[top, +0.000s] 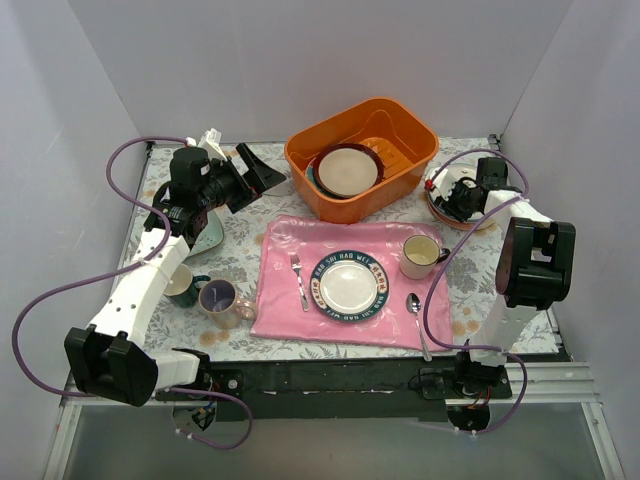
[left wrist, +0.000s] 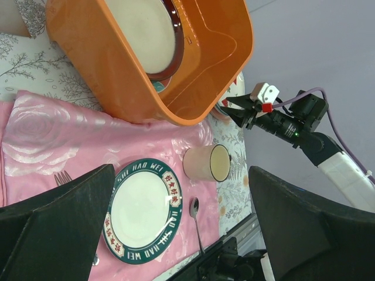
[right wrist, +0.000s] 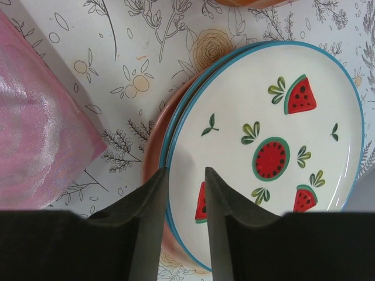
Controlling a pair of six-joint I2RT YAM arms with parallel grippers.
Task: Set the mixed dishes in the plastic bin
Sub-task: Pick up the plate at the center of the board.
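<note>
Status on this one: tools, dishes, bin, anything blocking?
Left tool open, empty, beside orange bin. Right tool slightly parted over watermelon plate rim, no grip yet. Brown-rimmed cream plate already in bin. Nothing blocking.

The bin [top: 380,198], with plates [top: 348,170] lying in it, is set behind the cloth [top: 285,250], on which a plate [top: 349,285] is flanked by fork [top: 298,280] and spoon [top: 415,305], with two mugs [top: 217,298] placed left of the cloth and a plate stack [right wrist: 234,99] right of the bin.

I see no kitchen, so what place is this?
Probably a robot test booth, not a home: plain white walls box in one table, and a left arm and right arm are bolted at its near edge.
</note>
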